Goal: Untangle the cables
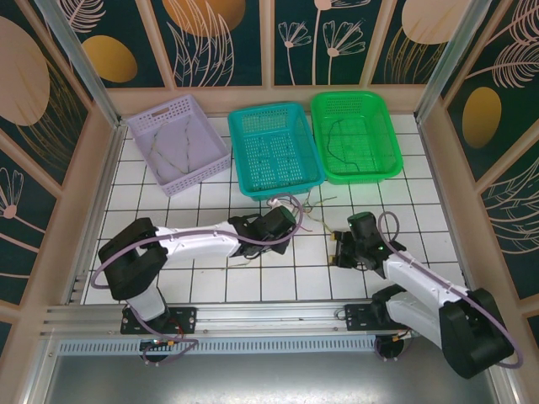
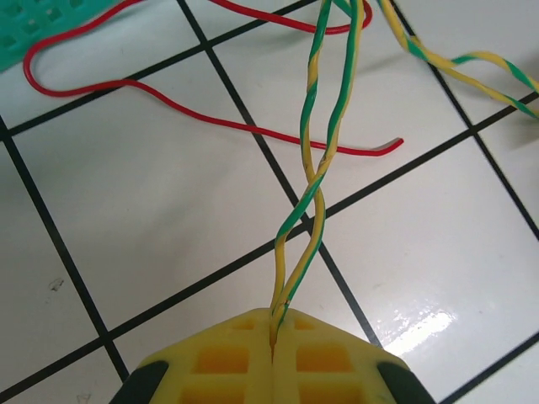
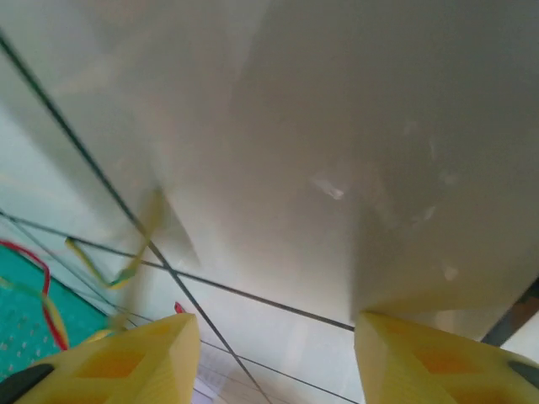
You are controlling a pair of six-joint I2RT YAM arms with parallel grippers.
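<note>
Left wrist view pretty much settles it: left gripper (image 2: 274,343) is pinched tight on the end of the green-yellow twisted pair (image 2: 313,181); that pair runs straight away from the tips across the tile (image 2: 168,227), red cable (image 2: 210,118) lying crosswise under it; right gripper (image 3: 274,358) is spread and empty, the pair off to its left, so I'd guess it reaches leftward.

baskets: 3, as in lilac basket (image 1: 202,172), teal basket (image 1: 278,187), green basket (image 1: 364,175)
robot arms: 2, left arm (image 1: 202,244) and right arm (image 1: 421,286)
red cable (image 2: 227,123): 1
green-yellow twisted cables (image 2: 313,181): 2, second one upper right (image 2: 418,52)
</note>
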